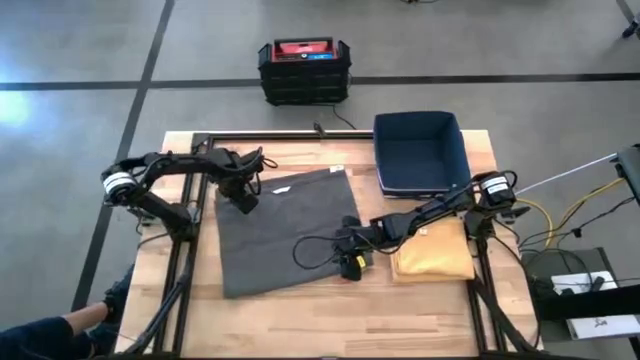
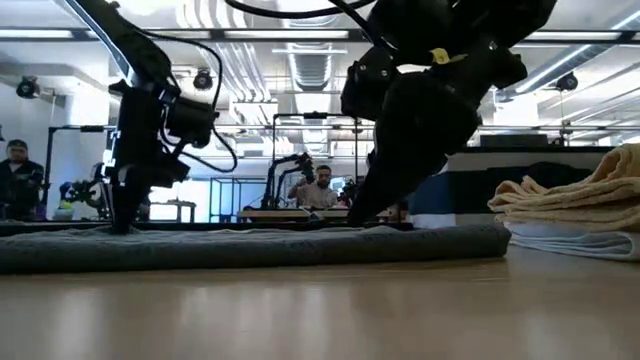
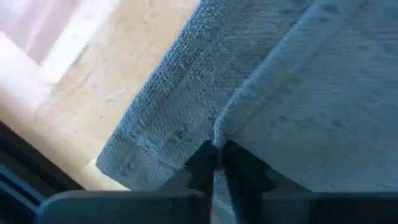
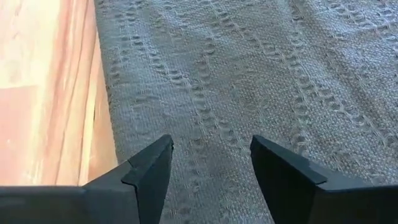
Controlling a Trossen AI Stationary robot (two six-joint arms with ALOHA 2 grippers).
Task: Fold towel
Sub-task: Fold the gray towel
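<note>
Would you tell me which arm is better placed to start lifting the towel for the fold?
Probably the left: its pincer is shut on the grey towel edge, while the right pincer is open above it.

Right tool [image 1: 350, 262]: its own housing hides the fingertips in the high view. Left tool [image 3: 216, 163]: fingers cut off at the wrist frame's 6 o'clock edge. Grey towel [image 2: 250, 245]: seen edge-on in the low view, its top face hidden. A person at the high view's 7 o'clock corner is cut off.
</note>
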